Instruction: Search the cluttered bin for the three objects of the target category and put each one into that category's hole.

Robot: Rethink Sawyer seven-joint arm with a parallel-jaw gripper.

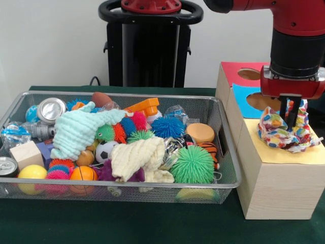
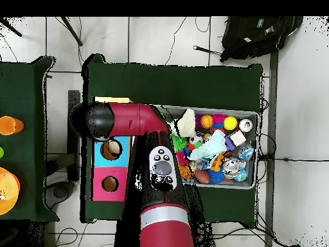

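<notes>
Cloth (image 1: 282,131), patterned and crumpled, sits bunched on the yellow top of the wooden box (image 1: 277,178), because my end effector (image 1: 290,119) is pressing down into it, fingers pinching the fabric, apparently to feed it through that category's hole. Beside the box on the counter (image 1: 152,226), the mesh bin (image 1: 223,152) holds more cloths among balls and cans.
</notes>
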